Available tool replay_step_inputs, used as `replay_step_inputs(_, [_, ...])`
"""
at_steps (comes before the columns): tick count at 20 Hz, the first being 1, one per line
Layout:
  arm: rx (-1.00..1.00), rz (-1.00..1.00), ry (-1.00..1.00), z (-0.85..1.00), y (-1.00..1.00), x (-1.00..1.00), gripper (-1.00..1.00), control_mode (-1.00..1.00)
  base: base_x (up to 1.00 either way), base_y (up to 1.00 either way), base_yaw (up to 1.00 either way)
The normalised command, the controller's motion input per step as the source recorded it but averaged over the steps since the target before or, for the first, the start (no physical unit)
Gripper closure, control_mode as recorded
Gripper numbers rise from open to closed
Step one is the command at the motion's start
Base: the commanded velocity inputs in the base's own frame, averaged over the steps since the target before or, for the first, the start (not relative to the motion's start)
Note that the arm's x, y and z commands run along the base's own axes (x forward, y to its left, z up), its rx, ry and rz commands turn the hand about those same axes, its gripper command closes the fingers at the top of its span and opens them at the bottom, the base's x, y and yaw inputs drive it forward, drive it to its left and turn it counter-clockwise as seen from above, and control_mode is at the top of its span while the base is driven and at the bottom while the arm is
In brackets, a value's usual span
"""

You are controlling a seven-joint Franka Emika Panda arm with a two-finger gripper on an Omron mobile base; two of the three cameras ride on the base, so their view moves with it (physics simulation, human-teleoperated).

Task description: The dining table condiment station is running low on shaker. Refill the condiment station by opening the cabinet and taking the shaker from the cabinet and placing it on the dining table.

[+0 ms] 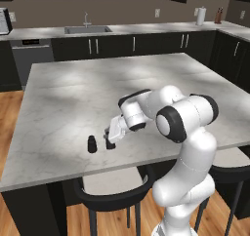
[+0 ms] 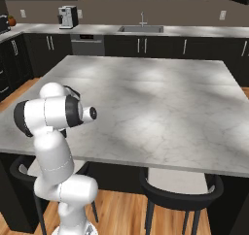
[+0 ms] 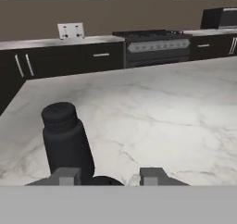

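Black shaker upright on the dining table, just left of the gripper, jaws apart.

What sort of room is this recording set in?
A rendered home kitchen, it seems: a sink set in a long counter along the wall, a stove among dark low cabinets, and a large marble dining table with chairs tucked under it.

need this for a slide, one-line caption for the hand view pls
Gripper low over the marble dining table, its fingers parted beside the upright black shaker.
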Motion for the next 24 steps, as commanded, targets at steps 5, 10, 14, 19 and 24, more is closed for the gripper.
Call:
replay_step_inputs(5, [0.00,0.00,-0.07,-0.09,-0.01,-0.09,-1.00,-1.00,0.00,0.00,0.00])
replay_step_inputs(10, [0.00,0.00,-0.07,-0.07,0.00,-0.09,-1.00,-1.00,0.00,0.00,0.00])
replay_step_inputs(14, [0.00,0.00,-0.06,-0.02,0.00,-0.17,-1.00,-1.00,0.00,0.00,0.00])
replay_step_inputs(19, [0.00,0.00,-0.05,0.00,-0.02,-0.26,-1.00,-1.00,0.00,0.00,0.00])
replay_step_inputs(24, [0.00,0.00,-0.04,0.00,-0.08,-0.28,-1.00,-1.00,0.00,0.00,0.00])
